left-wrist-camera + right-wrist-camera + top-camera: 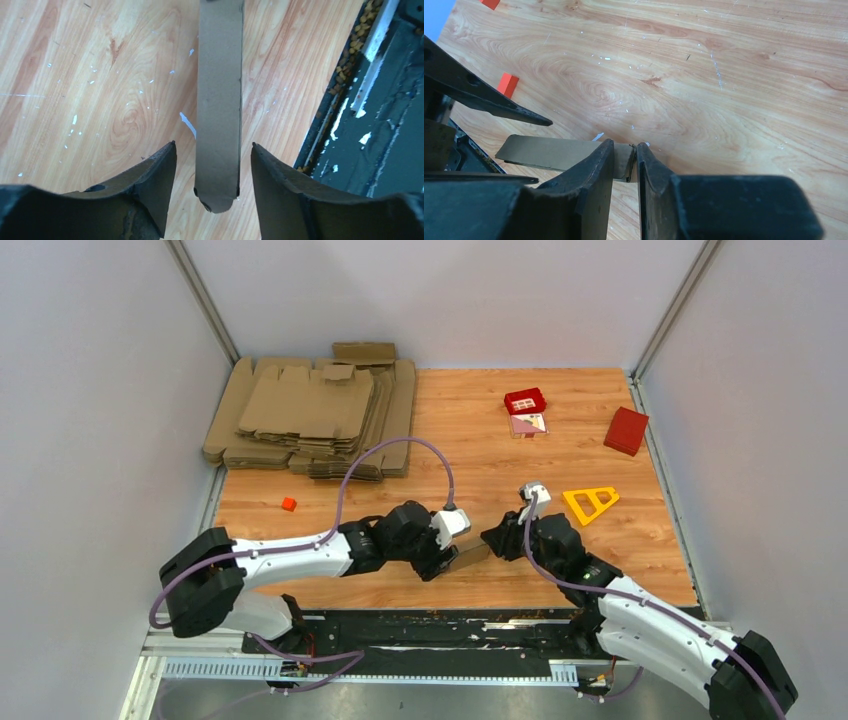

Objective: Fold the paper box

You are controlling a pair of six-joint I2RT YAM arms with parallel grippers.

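The paper box (pixel 468 556) is a narrow, flattened brown cardboard piece lying between my two grippers near the table's front edge. In the left wrist view it (pixel 219 100) runs lengthwise between my fingers, with a rounded flap at its near end. My left gripper (pixel 213 150) is open, with a gap on each side of the cardboard; it also shows in the top view (pixel 445 558). My right gripper (pixel 625 144) is shut on the other end of the box (pixel 549 150), pinching its folded end. It also shows in the top view (pixel 492 540).
A big pile of flat cardboard blanks (pixel 310 415) lies at the back left. A red box (pixel 627 430), a small red tray (pixel 525 400) and a yellow triangle frame (pixel 590 502) are on the right. A small orange block (pixel 288 504) lies on the left. The black front rail (pixel 380 100) runs close beside the box.
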